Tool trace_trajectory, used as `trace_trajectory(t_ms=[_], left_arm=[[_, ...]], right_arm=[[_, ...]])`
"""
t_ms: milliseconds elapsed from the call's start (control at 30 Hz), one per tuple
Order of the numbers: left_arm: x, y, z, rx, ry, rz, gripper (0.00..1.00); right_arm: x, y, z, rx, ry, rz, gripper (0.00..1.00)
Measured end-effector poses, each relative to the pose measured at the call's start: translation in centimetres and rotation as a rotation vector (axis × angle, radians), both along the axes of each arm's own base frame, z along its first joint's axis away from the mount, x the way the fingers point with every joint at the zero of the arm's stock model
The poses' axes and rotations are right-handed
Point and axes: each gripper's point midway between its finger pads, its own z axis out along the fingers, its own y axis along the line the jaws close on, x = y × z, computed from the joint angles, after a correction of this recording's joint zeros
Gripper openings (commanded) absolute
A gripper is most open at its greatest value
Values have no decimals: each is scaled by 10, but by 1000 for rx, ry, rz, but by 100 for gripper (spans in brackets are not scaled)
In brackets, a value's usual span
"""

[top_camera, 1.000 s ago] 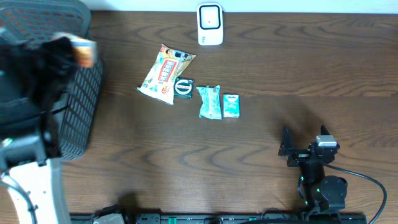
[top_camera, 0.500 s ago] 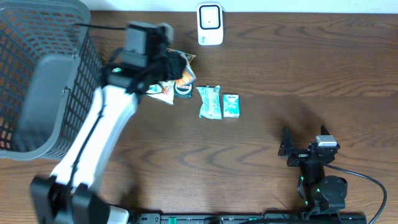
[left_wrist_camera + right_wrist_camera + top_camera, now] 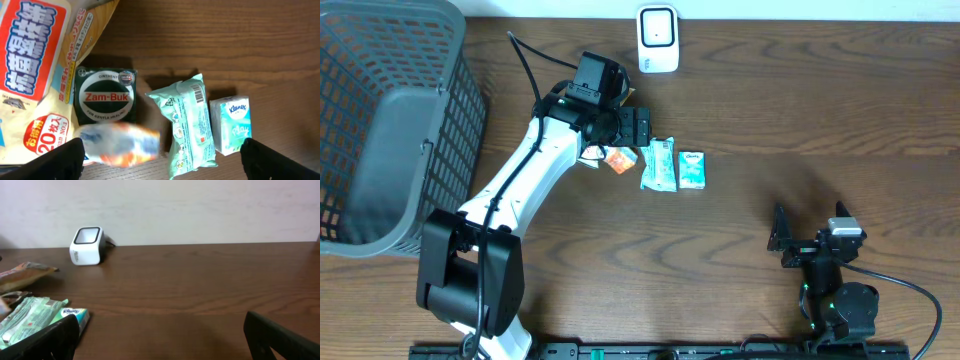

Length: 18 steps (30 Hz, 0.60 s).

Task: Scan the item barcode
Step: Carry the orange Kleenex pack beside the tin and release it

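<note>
While the left gripper [image 3: 161, 162] hangs over the row of goods with its fingers spread wide, one at each lower corner of its wrist view, we see the orange-and-white packet [image 3: 120, 145] loose between them. Neither finger touches it. It is too blurred for us to read its print or find its barcode, and we cannot tell whether it rests on the table [image 3: 800, 110] or is in the air. It overlaps the near edge of the Zam-Buk box [image 3: 105, 97] and the large bag [image 3: 35, 65] to its left. The green wipes pack [image 3: 187, 125] lies just to its right, and the Kleenex pack [image 3: 230, 125] beyond that.

We judge the packet light, soft and film-wrapped, so likely slick and easy to crumple. We would pinch it gently across its short width at one end, leaving the flat faces bare for the scanner [image 3: 658, 40], which stands at the far edge. The basket [image 3: 390, 120] sits at the far left. The right gripper [image 3: 162, 340], its fingers also apart and empty, waits low at the near right, well away from the goods
</note>
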Motion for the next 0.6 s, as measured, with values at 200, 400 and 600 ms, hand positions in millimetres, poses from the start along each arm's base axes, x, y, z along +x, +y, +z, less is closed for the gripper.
trace_trajectory(t_ms=[200, 400, 600], left_arm=[[-14, 2, -7, 22, 60, -7, 98], [-35, -18, -10, 21, 104, -69, 100], [-59, -30, -16, 46, 167, -111, 100]], right_arm=[[0, 0, 0, 0, 0, 0, 99], [0, 0, 0, 0, 0, 0, 99], [0, 0, 0, 0, 0, 0, 99]])
